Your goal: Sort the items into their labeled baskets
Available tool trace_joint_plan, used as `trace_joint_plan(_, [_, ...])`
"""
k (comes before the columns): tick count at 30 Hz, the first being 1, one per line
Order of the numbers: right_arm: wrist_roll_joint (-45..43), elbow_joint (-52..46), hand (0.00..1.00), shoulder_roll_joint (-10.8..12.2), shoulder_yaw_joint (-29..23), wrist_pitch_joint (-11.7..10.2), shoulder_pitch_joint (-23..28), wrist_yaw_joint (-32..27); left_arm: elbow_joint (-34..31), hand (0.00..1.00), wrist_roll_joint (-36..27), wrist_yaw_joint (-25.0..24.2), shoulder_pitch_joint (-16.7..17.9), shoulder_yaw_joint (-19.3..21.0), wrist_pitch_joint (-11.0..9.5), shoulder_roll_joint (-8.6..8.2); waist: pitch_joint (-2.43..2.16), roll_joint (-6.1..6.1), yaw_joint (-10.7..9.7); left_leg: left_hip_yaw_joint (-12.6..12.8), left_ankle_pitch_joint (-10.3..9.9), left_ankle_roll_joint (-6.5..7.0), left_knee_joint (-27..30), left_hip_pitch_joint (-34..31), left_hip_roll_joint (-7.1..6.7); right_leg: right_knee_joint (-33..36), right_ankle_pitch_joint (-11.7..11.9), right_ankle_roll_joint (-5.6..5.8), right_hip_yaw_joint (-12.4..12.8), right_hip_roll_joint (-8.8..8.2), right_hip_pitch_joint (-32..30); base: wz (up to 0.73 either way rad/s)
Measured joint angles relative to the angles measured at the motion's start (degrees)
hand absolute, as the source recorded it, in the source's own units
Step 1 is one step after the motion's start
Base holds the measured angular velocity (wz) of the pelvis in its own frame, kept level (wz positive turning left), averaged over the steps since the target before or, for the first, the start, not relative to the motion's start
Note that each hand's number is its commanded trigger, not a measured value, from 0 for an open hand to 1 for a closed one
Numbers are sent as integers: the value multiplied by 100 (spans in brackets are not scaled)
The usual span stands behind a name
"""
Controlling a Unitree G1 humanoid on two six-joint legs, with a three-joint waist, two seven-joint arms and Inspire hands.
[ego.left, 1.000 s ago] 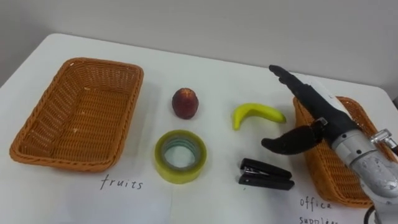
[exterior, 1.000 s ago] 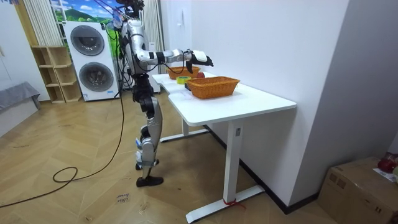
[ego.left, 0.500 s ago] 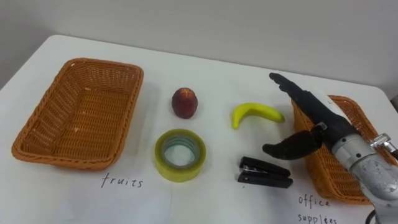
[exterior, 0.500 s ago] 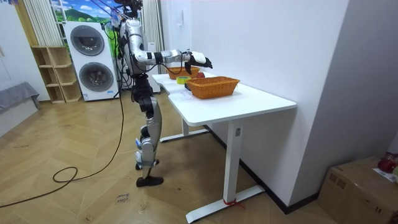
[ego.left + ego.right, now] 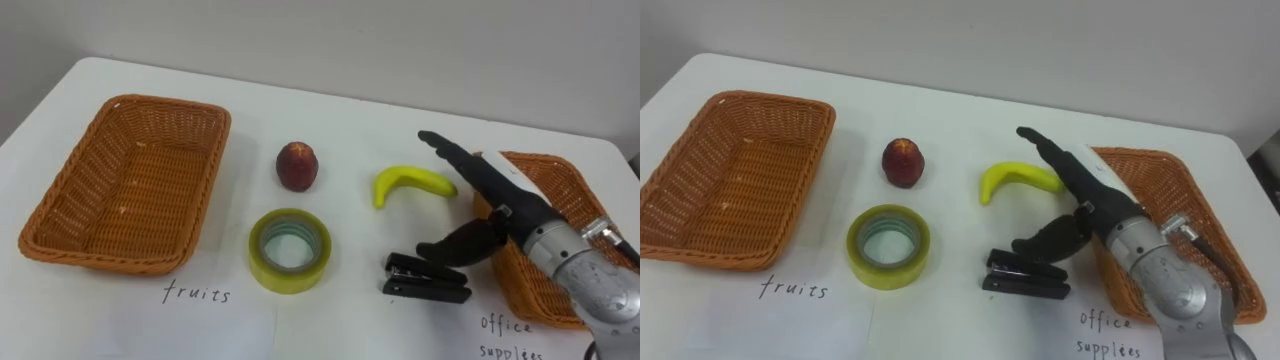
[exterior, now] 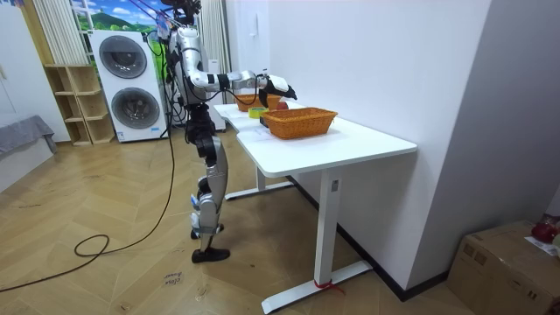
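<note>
None sorted: fruit basket (image 5: 60, 215) and office basket (image 5: 575, 185) empty.
Right hand (image 5: 500, 205): moved from office basket toward stapler (image 5: 428, 281); fingers wide, holding nothing.
Meaning: stapler pickup likely.

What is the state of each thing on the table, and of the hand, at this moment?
Fruits basket: empty.
Office basket: visible part empty.
Apple: upright on the table.
Banana: lying on the table.
Tape roll: lying flat.
Stapler: closed, on the table.
Right hand: open, above the stapler.
</note>
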Motion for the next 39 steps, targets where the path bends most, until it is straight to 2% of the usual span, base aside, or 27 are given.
trace_joint_plan(9, [-66, 25, 0, 1, 92, 34, 152, 134, 18, 0, -3, -7, -3, -14, 2, 1, 4, 8, 101, 21, 0, 0, -7, 1, 1, 0, 1, 0, -27, -2, 6, 0])
trace_joint_plan(14, [-97, 222, 0, 2, 229, 256, 167, 370, -107, 0, -2, -28, 3, -11, 24, 3, 3, 28, 140, -14, -1, 1, -19, -8, -1, 3, 1, 0, -44, -6, 5, 0])
trace_joint_plan(18, [-159, 229, 0, 2, 298, 264, 167, 534, -123, 0, -3, -27, 1, -14, 39, 7, -1, 31, 140, -18, -1, 1, -12, -10, 1, 3, 1, 0, -51, -5, 2, 0])
trace_joint_plan(26, [-323, 256, 0, 2, 335, 489, 167, 714, -178, 0, -4, -26, -2, -17, 48, 12, -29, -10, 138, -17, -1, 1, 2, -9, 0, 3, 2, -1, -49, -5, -3, 0])
trace_joint_plan(39, [-511, 275, 0, 3, 337, 581, 166, 905, -190, 0, -5, -7, 2, -26, 93, 13, -27, -10, 149, -17, 0, 1, 4, -108, 1, 8, 4, -4, -46, -6, -95, 0])
